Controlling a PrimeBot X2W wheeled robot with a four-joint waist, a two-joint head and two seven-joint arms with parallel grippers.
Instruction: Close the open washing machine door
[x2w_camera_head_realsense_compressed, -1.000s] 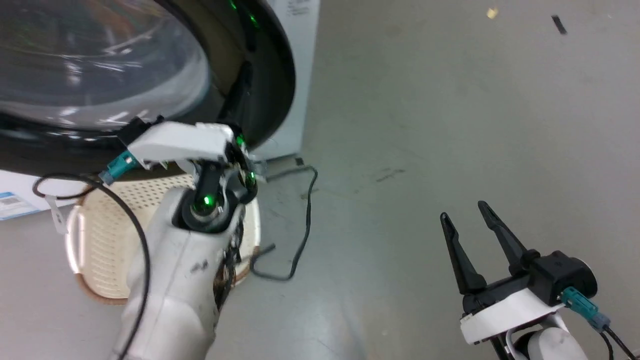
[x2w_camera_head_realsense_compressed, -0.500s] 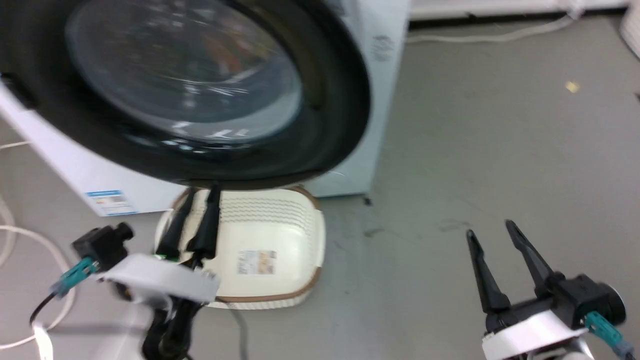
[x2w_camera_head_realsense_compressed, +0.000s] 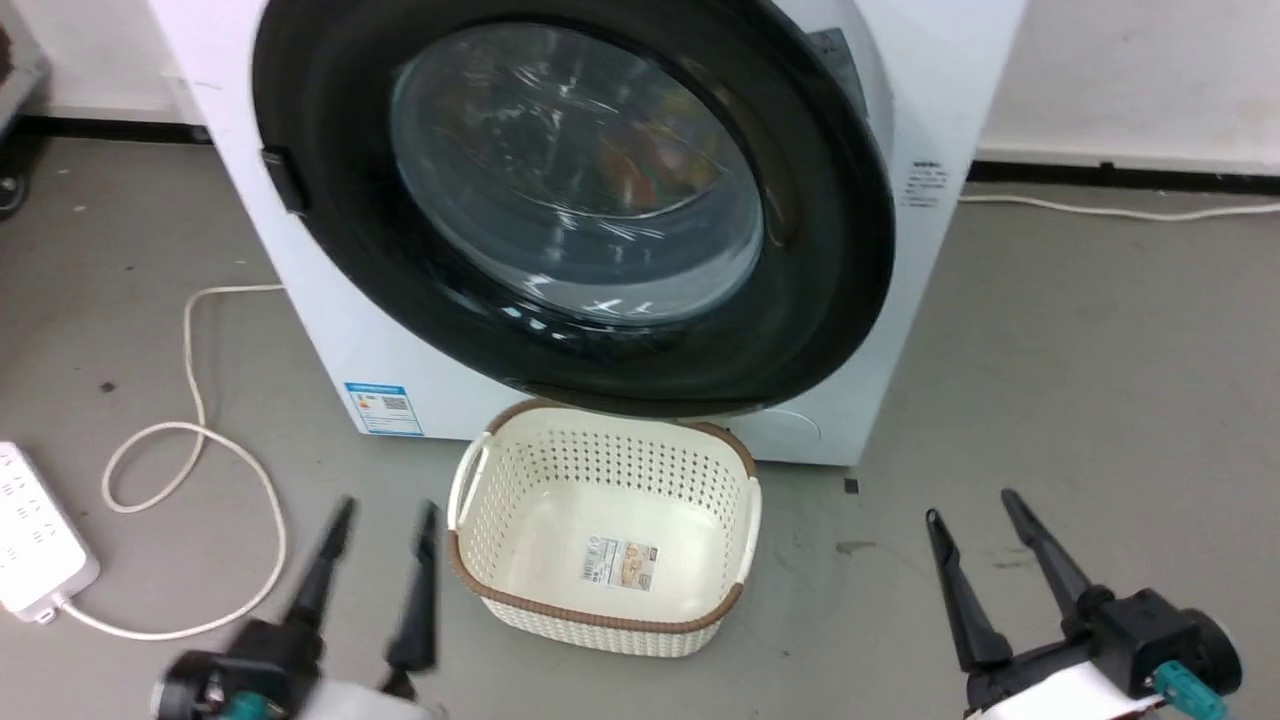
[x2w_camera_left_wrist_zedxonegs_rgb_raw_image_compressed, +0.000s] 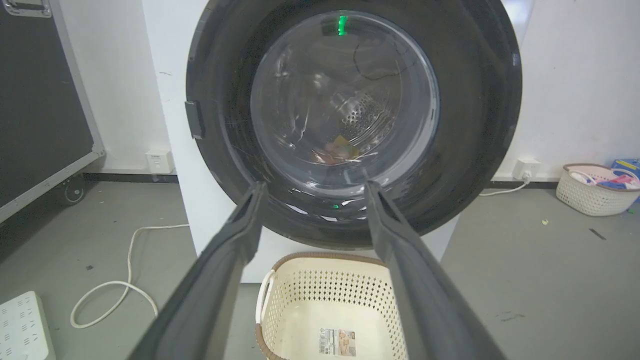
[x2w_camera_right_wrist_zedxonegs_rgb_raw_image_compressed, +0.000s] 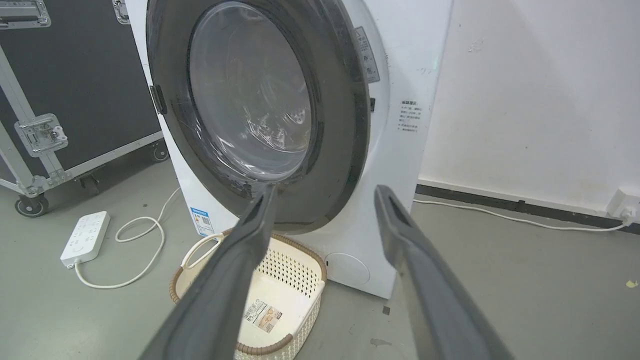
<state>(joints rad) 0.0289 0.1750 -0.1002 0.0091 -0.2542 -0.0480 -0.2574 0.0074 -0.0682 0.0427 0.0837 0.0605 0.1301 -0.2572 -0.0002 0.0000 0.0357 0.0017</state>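
Glossy black rim around a bulging clear glass centre: washing machine door (x2w_camera_head_realsense_compressed: 820, 250), standing ajar at the front of the white washing machine (x2w_camera_head_realsense_compressed: 930, 120). From the right wrist its edge stands off the panel; it is not latched.

- Blue sticker (x2w_camera_head_realsense_compressed: 383, 407): low on the machine's front, left of the door.
- Cream perforated basket (x2w_camera_head_realsense_compressed: 600, 620): brown rim, on the grey floor just below the door, a label on its bottom.
- Left gripper (x2w_camera_head_realsense_compressed: 388, 505): lower left and blurred, fingers spread wide with nothing between them, just left of the basket, clear of the door.
- Right gripper (x2w_camera_head_realsense_compressed: 970, 505): lower right, fingers equally wide, holding nothing, well apart from the machine.
- White power strip (x2w_camera_head_realsense_compressed: 30, 540): on the floor at far left, with a looped cord (x2w_camera_head_realsense_compressed: 190, 420).
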